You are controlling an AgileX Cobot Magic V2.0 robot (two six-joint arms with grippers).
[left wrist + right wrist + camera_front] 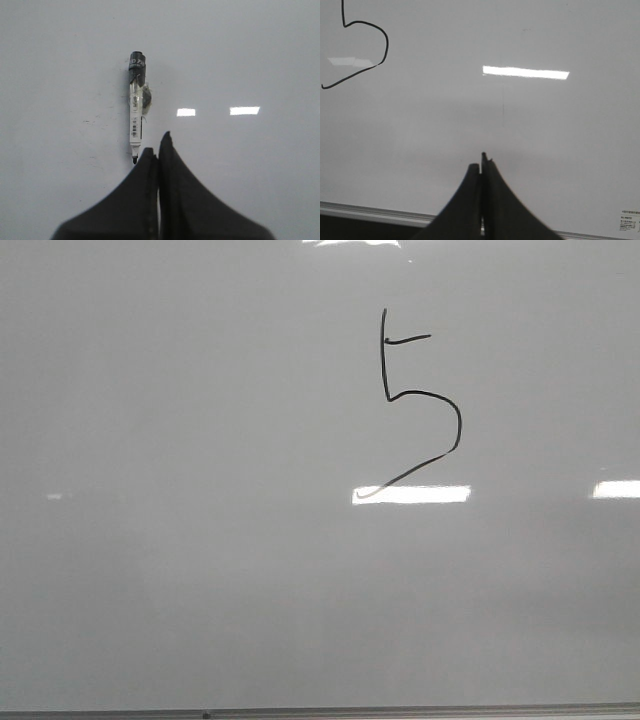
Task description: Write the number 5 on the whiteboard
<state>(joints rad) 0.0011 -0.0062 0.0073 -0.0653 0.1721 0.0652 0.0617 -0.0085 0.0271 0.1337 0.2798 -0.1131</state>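
Black fingers of the left gripper [158,150] are pressed together, nothing between them. A marker [135,112] lies flat on the whiteboard [250,50] just beyond the fingertips, its tip toward them and close to but apart from the left finger, its cap end pointing away. Bare board lies on every side of the marker.

The right gripper [482,167] also has its jaws pressed together and empty. Open board stretches ahead of its tips; the board's grey frame edge [375,212] runs just behind them. The 5 [370,45] sits well apart, ahead and to one side.

In the front view the 5 [420,395] stands right of centre, clear of the frame edge.
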